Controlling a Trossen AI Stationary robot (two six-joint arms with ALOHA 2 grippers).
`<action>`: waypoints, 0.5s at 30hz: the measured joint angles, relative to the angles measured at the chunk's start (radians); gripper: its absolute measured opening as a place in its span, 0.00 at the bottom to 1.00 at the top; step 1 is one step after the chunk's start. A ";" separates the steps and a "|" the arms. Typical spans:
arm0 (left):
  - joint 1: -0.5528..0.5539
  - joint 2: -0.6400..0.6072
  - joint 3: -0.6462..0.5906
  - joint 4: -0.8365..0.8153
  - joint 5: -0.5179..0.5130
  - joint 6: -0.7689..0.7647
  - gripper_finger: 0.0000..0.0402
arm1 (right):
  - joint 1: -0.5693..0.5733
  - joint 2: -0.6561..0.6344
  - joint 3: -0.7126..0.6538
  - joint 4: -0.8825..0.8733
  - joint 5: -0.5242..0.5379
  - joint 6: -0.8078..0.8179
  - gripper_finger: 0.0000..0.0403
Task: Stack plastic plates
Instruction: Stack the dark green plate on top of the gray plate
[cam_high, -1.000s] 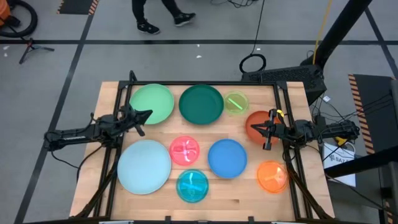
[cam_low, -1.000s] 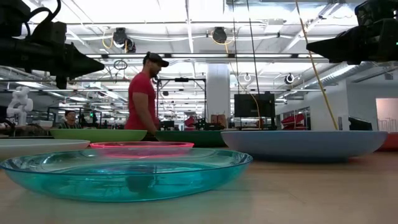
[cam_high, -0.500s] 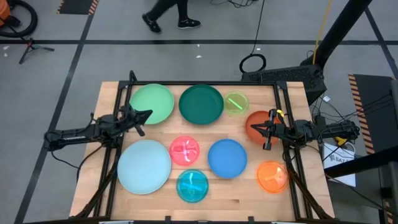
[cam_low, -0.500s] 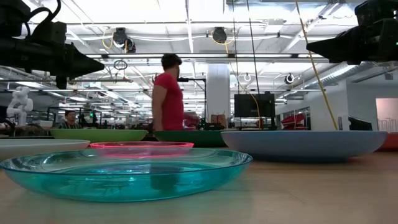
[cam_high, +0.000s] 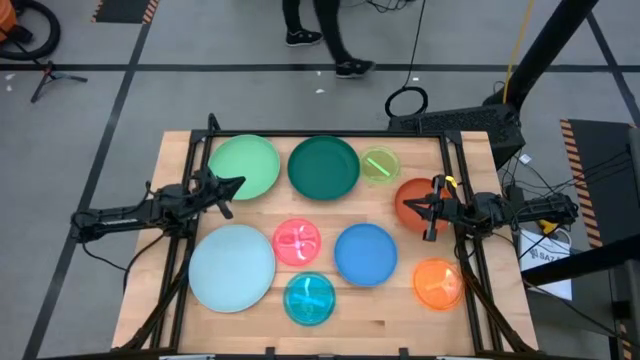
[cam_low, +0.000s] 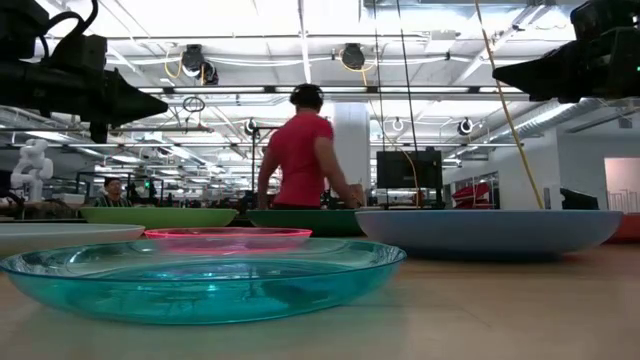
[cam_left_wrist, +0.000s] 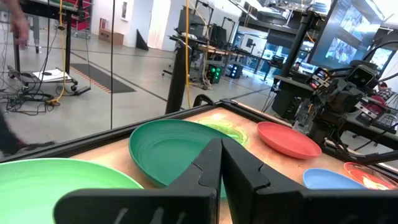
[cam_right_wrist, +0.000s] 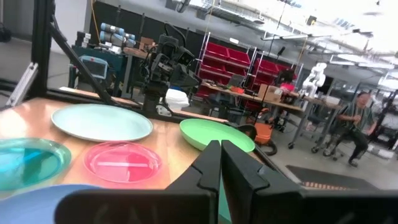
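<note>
Nine round plates lie flat and apart on the wooden table. Along the far side are the light green plate (cam_high: 245, 167), dark green plate (cam_high: 323, 167) and small lime plate (cam_high: 379, 166). The red-orange plate (cam_high: 408, 192) lies at the right. Nearer are the pale blue plate (cam_high: 232, 266), pink plate (cam_high: 297, 242), blue plate (cam_high: 365, 254), cyan plate (cam_high: 310, 298) and orange plate (cam_high: 437, 283). My left gripper (cam_high: 238, 182) hangs shut above the light green plate's near edge. My right gripper (cam_high: 402, 206) hangs shut above the red-orange plate. In the low view both sit high over the plates.
Bare wood shows along the table's near edge (cam_high: 400, 325) and between the plates. A person (cam_low: 305, 150) walks on the floor beyond the far edge. A dark frame (cam_high: 455, 125) and cables stand off the far right corner.
Both arms and all plates have kept still. The person beyond the far edge has walked toward the right.
</note>
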 joint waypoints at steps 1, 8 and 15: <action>0.000 0.000 0.000 0.000 0.000 0.000 0.04 | 0.000 0.000 0.000 0.000 -0.001 0.039 0.02; 0.000 0.000 0.000 0.000 0.000 0.000 0.04 | 0.000 0.008 0.000 0.002 -0.041 0.319 0.02; 0.000 0.000 0.000 0.000 0.000 0.000 0.04 | 0.001 0.039 0.011 0.207 -0.213 0.431 0.02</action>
